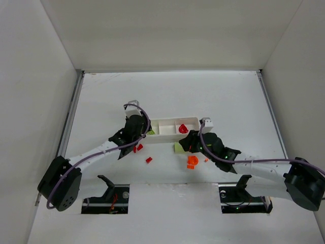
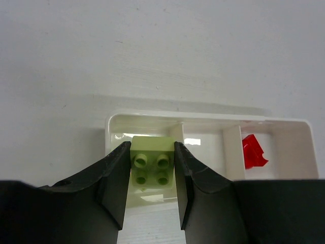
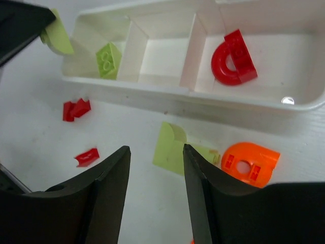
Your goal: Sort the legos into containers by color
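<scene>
left arm (image 1: 94,155): stretched from its base at lower left, up and rightward
left gripper (image 2: 152,152): fingers closed on a yellow-green lego (image 2: 152,163), one finger per side, studs facing the wrist camera
right arm (image 1: 259,168): stretched from its base at lower right, up and leftward
right gripper (image 3: 156,151): fingers spread apart, gripping nothing, angled downward
</scene>
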You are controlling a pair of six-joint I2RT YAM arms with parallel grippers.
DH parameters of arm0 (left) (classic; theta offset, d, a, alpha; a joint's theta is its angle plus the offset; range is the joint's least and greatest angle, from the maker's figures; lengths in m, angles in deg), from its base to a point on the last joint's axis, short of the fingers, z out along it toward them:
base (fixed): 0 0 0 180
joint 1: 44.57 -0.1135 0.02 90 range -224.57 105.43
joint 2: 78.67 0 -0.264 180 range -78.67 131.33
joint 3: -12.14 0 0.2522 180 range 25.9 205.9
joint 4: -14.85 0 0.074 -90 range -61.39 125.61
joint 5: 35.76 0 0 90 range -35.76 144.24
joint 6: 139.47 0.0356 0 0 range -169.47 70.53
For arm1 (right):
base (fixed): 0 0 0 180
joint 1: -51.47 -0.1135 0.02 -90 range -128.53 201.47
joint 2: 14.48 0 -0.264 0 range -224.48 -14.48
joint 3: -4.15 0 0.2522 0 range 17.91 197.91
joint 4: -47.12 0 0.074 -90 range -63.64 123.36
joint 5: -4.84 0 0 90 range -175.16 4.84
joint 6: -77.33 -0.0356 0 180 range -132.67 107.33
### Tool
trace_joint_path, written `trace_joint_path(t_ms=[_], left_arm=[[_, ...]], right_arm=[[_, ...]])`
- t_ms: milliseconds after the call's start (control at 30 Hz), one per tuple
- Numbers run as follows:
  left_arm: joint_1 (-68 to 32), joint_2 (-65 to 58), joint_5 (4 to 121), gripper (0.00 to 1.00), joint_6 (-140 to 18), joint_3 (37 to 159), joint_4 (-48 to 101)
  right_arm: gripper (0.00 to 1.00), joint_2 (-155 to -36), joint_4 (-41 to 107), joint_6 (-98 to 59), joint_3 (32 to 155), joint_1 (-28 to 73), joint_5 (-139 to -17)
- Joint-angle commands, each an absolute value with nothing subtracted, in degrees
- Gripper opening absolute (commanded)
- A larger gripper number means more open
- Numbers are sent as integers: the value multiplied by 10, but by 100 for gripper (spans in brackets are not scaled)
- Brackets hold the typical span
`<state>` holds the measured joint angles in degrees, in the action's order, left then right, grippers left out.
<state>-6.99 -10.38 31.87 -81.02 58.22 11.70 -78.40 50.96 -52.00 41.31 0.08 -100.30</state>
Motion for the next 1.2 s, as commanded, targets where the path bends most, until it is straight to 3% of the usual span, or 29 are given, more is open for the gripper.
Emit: trace_joint_path(t_ms=[0,167,300,467,600,767,1167], left_arm=[[-64,-84,299,15,-783,614,101],[-62,-52,297,18,-768,629,101],[-66,-46,297,25,-761,636,107],[-70,-59,297,39,-758,632,107],[-68,-81,300,43,-763,626,107],[-61,-93,302,44,-766,624,117],[58,-167,325,43,-853,624,298]], right_arm=[[53,-789,482,-494,411,-20,-1022],[58,-797,465,-475,424,-39,-1039],[64,-812,451,-472,439,-42,-1049],[63,-841,450,-469,453,-42,-1059],[56,-861,456,-461,470,-41,-1059],[50,-891,454,-462,485,-42,-1060],[48,-948,466,-482,522,-92,-1043]])
